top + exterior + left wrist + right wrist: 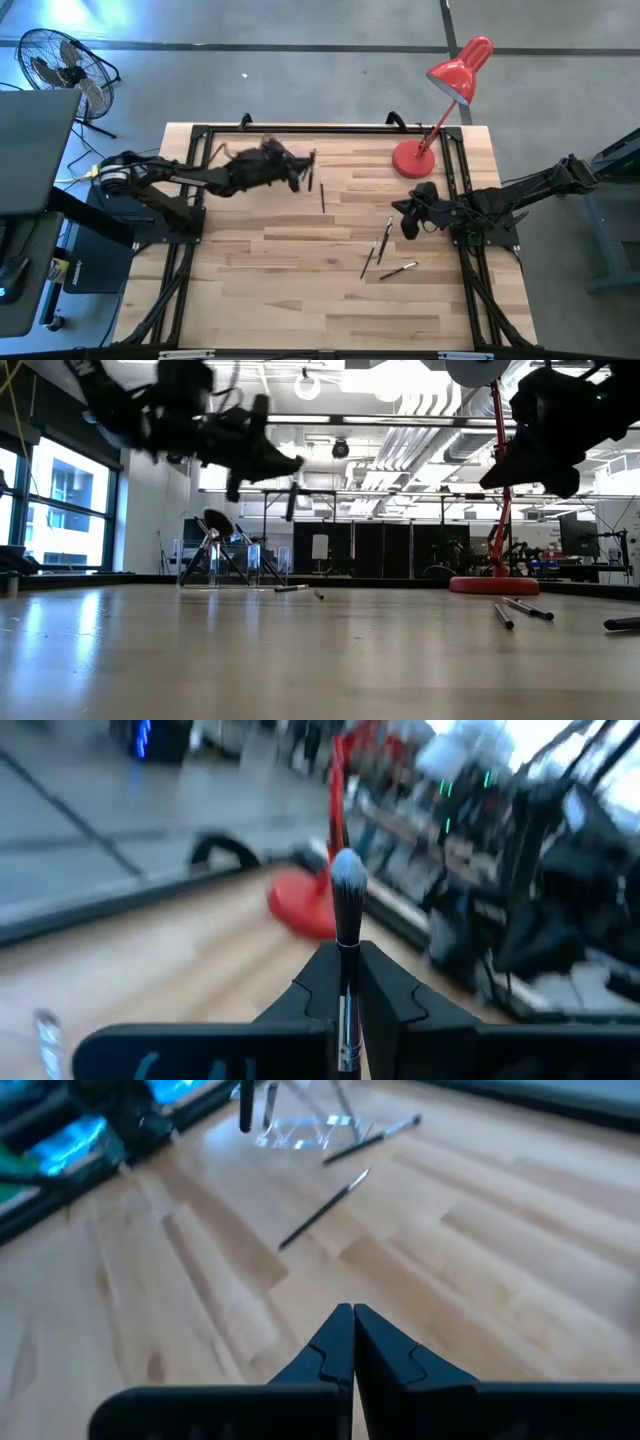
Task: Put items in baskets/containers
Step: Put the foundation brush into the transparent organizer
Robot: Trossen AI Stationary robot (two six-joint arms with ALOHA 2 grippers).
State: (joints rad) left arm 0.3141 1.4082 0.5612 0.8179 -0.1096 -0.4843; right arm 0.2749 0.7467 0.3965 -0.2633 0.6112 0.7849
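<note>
1. The left gripper (347, 995) is pinched on a makeup brush (347, 910), whose handle runs between the two fingers and whose soft tip stands out beyond them. In the high view this gripper (300, 172) hangs over the far left part of the table (300, 290).
2. The clear holder (232, 565) stands at the far side of the table, with what look like brushes already leaning in it; in the right wrist view it shows as a glassy shape (300, 1125) with loose brushes lying close by.
3. The step in hand appears to be carrying the gripped brush to the holder. To do it well, the brush should hang near upright, handle end lowest, and centre over the mouth before descent.
4. The fingers should part only once the handle end sits inside the rim, as the holder looks light and may tip if nudged sideways.
5. The right gripper (352, 1342) has its fingers pressed together on nothing and waits above the right side of the table, near the red lamp (440, 110).
6. Five loose brushes remain on the table: two (322, 195) near the left gripper, three (385, 248) in front of the right arm.
</note>
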